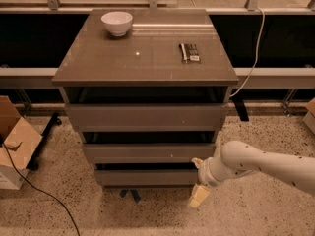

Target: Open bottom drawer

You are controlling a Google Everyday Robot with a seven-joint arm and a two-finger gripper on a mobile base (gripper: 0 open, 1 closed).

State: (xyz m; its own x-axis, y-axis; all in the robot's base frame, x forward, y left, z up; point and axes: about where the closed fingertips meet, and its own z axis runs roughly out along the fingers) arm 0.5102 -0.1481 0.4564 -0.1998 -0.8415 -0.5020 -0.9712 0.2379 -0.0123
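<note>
The bottom drawer [147,177] is the lowest and narrowest grey-brown front of the cabinet [145,58], with a dark gap above it. My gripper [198,179] comes in from the right on a white arm and sits at the drawer front's right end. Its cream fingers [199,196] are spread, one by the front's top edge and one below its bottom edge. The right end of the front is hidden behind the gripper.
A white bowl [117,22] and a dark remote-like object [189,52] lie on the cabinet top. An open cardboard box [12,144] and a black cable [44,193] are on the speckled floor at left. A dark shelf and rail run behind the cabinet.
</note>
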